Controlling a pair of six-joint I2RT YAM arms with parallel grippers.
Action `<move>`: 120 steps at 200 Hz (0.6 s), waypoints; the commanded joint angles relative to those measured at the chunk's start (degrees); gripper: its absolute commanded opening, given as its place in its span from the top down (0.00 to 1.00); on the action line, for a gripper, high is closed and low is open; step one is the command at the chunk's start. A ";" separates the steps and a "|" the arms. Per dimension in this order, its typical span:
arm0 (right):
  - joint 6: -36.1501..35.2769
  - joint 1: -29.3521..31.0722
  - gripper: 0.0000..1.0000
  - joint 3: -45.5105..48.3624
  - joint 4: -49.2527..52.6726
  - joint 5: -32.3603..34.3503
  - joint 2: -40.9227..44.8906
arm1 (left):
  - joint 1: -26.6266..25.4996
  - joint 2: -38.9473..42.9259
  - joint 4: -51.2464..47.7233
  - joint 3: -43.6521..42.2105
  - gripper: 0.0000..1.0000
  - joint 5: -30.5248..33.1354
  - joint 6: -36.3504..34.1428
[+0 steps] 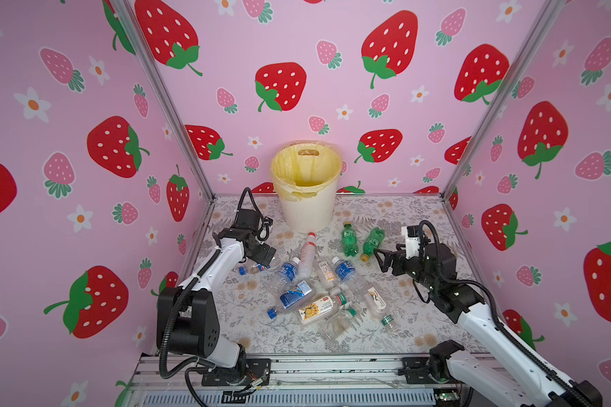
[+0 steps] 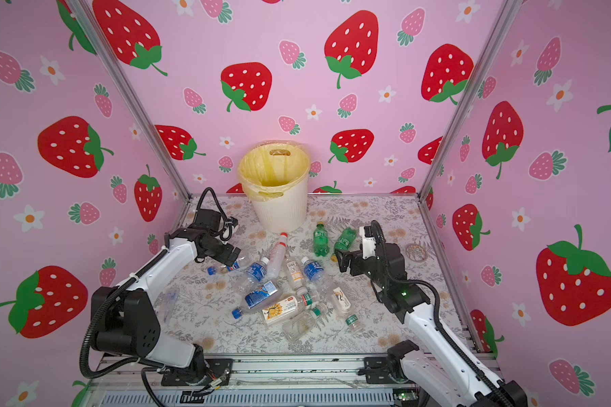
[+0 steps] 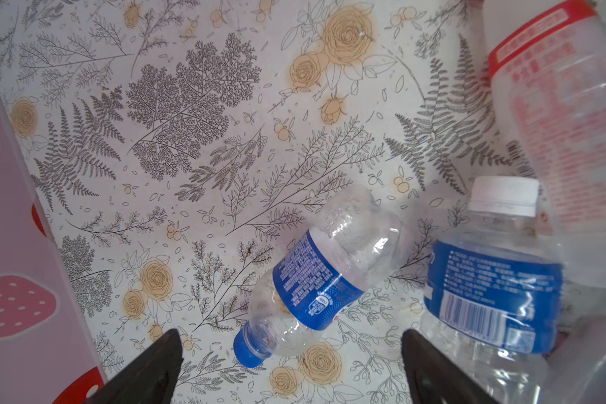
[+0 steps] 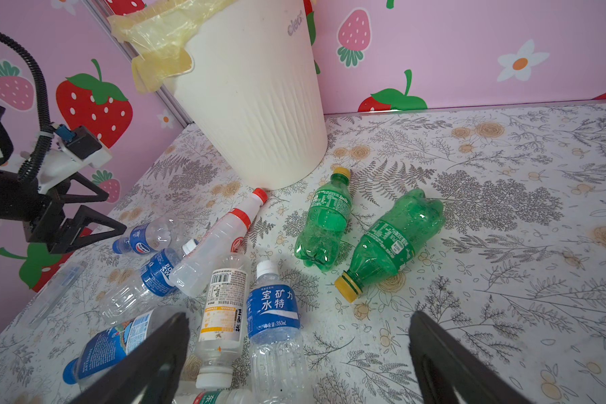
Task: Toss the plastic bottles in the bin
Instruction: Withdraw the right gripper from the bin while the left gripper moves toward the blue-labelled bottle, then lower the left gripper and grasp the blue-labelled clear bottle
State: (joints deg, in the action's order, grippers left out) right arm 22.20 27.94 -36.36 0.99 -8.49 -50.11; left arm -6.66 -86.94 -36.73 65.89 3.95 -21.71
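Thirteen plastic bottles, by my count, lie on the desk, though the clear ones in the heap overlap and I may be off by one. Two of them are green bottles, and there is one bin. It stands at the back of the desk against the wall. I see no bottle inside its yellow liner, so I judge the job is at its very start.

My left hand hangs spread wide just above the small blue-capped bottle at the left edge of the heap, holding nothing. My right hand, equally spread and empty, hovers near the green pair.

The first pick is the step in hand. Next I would lower the left hand astride that bottle's body, close on it, then carry it over the bin's rim.
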 commanded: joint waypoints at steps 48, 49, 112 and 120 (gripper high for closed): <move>-1.67 -0.70 0.01 -0.10 -0.19 -1.11 -0.19 | 0.26 -1.23 2.68 -3.08 0.01 -2.52 -4.49; -1.65 -0.70 0.01 -0.06 -0.15 -1.10 -0.22 | 0.29 -1.27 2.70 -3.02 0.01 -2.53 -4.53; -1.19 -0.88 0.01 0.37 -0.67 -1.56 -0.78 | 0.67 -4.99 3.17 -3.05 0.00 -2.69 -4.59; -1.19 -0.87 0.01 0.44 -0.72 -1.54 -0.79 | 0.80 -5.23 3.07 -2.89 0.00 -2.80 -4.56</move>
State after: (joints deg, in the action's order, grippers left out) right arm 21.32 27.35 -36.36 0.95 -9.32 -50.76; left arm -6.35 -91.68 -33.36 62.85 2.44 -24.49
